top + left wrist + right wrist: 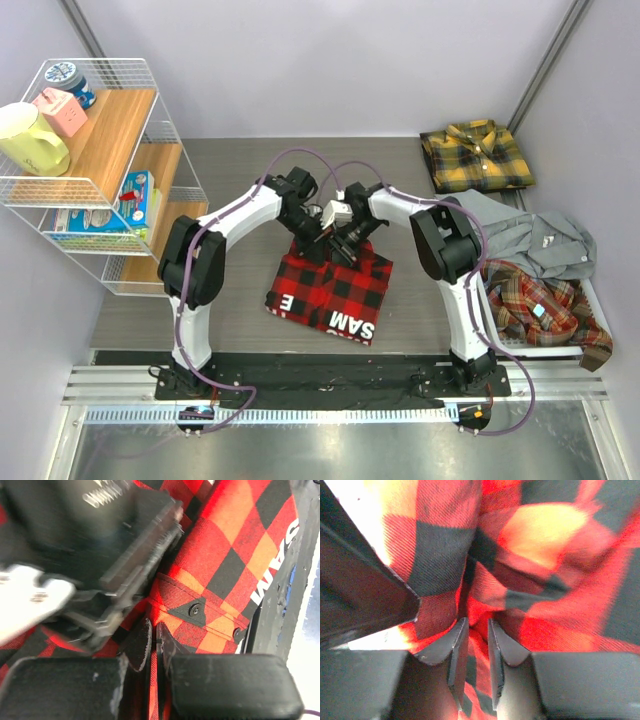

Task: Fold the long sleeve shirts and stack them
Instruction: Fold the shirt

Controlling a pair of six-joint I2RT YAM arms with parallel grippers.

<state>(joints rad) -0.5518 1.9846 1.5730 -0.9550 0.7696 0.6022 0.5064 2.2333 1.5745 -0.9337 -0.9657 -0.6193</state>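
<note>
I am midway through folding the red-and-black check shirt (335, 295) at the middle of the table (230, 200), my left gripper (153, 642) pinching its cloth tight and my right gripper (476, 650) opening to let go of a fold, so next, I judge, the left must let go too.

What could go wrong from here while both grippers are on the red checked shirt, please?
The left gripper pinches the red-and-black check shirt and the right gripper opens at it, very close together, so the wrists might collide. The pinch seems to catch bunched layers; pulling could undo the fold. The right arm stands close to the grey shirt and might snag it.
</note>
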